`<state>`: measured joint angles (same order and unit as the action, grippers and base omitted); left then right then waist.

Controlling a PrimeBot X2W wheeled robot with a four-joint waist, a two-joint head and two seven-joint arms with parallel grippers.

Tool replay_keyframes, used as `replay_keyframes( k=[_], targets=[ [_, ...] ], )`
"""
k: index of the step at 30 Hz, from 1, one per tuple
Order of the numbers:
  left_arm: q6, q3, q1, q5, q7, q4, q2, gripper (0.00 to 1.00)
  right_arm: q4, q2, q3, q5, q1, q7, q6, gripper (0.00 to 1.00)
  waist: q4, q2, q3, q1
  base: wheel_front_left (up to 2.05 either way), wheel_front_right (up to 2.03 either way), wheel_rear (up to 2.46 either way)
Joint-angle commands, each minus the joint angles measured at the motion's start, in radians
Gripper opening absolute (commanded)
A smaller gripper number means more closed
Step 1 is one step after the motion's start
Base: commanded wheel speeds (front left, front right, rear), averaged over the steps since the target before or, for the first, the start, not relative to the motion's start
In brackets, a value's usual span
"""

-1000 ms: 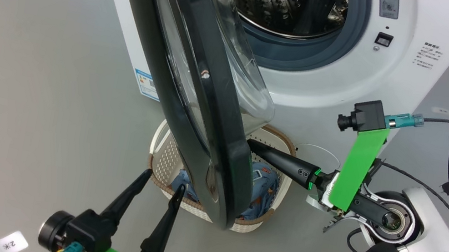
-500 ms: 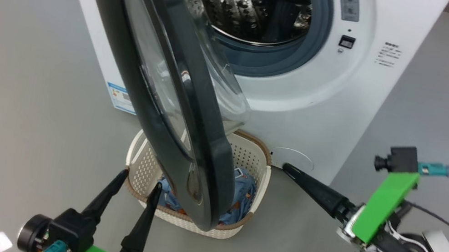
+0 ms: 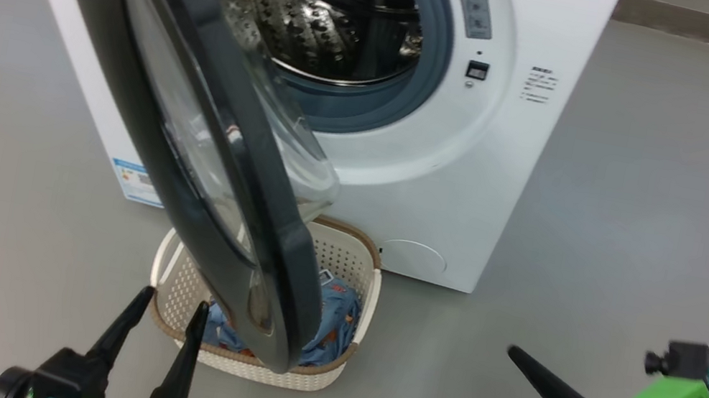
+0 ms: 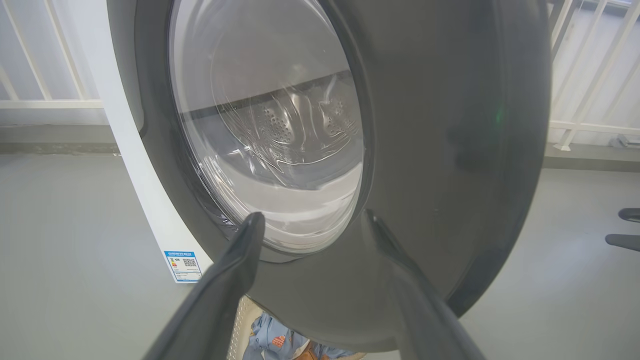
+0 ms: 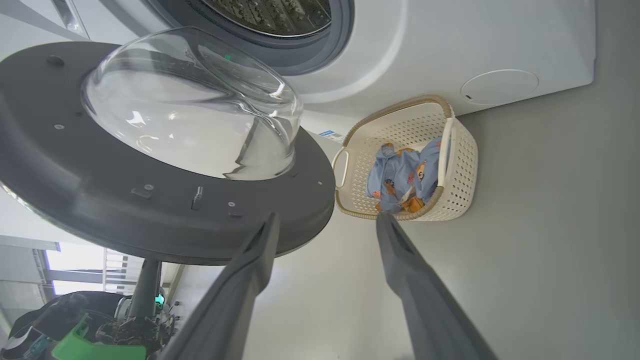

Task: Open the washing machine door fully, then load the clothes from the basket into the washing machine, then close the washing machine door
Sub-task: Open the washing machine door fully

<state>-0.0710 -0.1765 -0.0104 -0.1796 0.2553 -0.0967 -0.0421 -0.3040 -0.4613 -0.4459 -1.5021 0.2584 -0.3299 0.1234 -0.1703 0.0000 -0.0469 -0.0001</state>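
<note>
The white washing machine [image 3: 461, 174] stands with its steel drum [image 3: 308, 8] exposed. Its black washing machine door [image 3: 290, 275] juts out towards me, roughly square to the front, glass bowl [image 5: 190, 110] facing right. Under the door's lower edge sits the cream basket [image 3: 347, 261], with the light blue printed clothes [image 3: 332, 323] inside. My left gripper [image 3: 173, 302] is open just left of the basket, its fingers pointing at the door's outer face [image 4: 450, 125]. My right gripper [image 3: 513, 352] is open over the floor, well right of the basket [image 5: 460, 165] and clothes [image 5: 400, 172], holding nothing.
Grey floor [image 3: 646, 243] spreads all around the machine. A round cap [image 3: 413, 257] sits low on its front and a blue label [image 3: 135, 179] on its left side. White railings [image 4: 590, 65] stand behind. My left arm's green mount [image 5: 95, 345] shows under the door.
My right gripper has drawn back from the door's lower edge, out to the right, and its fingers have opened. The head view has shifted. The left gripper stays by the basket.
</note>
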Motion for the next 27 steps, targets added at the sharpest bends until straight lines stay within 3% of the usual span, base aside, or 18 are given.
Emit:
replay_keyframes(
  k=[1,11,15,23,27],
  targets=[
    [-0.003,0.045,-0.006,0.013,0.006,0.028,-0.008,1.00,0.021,-0.032,-0.013,0.015,-0.026,0.030,0.007,1.00,0.021,0.0000,0.006,0.0001,0.00,0.00,0.00],
    [-0.011,0.084,0.011,0.017,0.006,0.026,-0.008,1.00,-0.037,-0.115,-0.041,0.085,-0.119,0.221,0.007,1.00,0.054,0.0000,0.011,0.0001,0.00,0.00,0.00],
    [-0.011,0.093,0.014,0.016,0.006,0.024,-0.008,1.00,-0.084,-0.163,-0.099,0.174,-0.133,0.312,0.007,1.00,0.065,0.0000,0.012,0.0001,0.00,0.00,0.00],
    [-0.007,0.096,0.014,0.012,0.006,0.024,-0.008,1.00,-0.158,-0.173,-0.175,0.233,-0.123,0.506,0.007,1.00,0.076,0.0000,0.013,0.0001,0.00,0.00,0.00],
    [-0.006,0.096,0.014,0.011,0.006,0.024,-0.008,1.00,-0.173,-0.182,-0.197,0.319,-0.111,0.583,0.007,1.00,0.073,0.0000,0.011,0.0001,0.00,0.00,0.00]
  ],
)
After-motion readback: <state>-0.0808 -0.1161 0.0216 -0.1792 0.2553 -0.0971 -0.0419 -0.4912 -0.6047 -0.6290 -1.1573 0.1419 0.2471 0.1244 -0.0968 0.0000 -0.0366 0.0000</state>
